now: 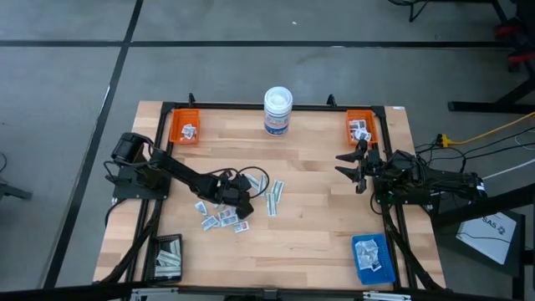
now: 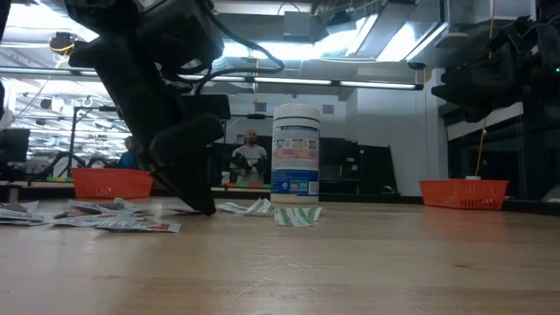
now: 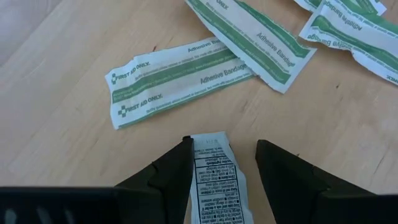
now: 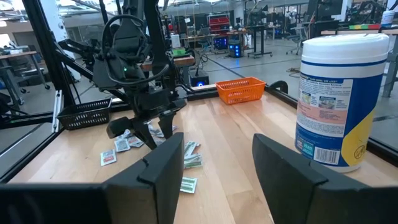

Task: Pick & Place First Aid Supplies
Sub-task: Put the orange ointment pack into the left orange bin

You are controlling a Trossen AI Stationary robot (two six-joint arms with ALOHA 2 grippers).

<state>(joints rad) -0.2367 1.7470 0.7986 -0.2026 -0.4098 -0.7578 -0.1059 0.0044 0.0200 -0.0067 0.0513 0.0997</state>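
Small white packets lie loose on the table's middle, with longer greenish strips flat beside them. My left gripper is down at this pile and open. In the left wrist view its fingers stand on either side of one white packet, and adhesive bandage strips lie just beyond. In the low view its fingertips reach down to the tabletop. My right gripper is open and holds nothing. It hovers by the right edge, near the far right orange tray, and faces the table's middle. My left gripper comes from above with its fingers on either side of the small white packet. One finger stands right at the packet's long edge; I cannot tell whether it touches. The packet lies flat on the table.
A white round tub with a blue label stands at the far edge's middle. An orange tray sits far left, a blue tray near right and a black basket near left, each holding packets. Bare wood lies between the pile and the right arm.
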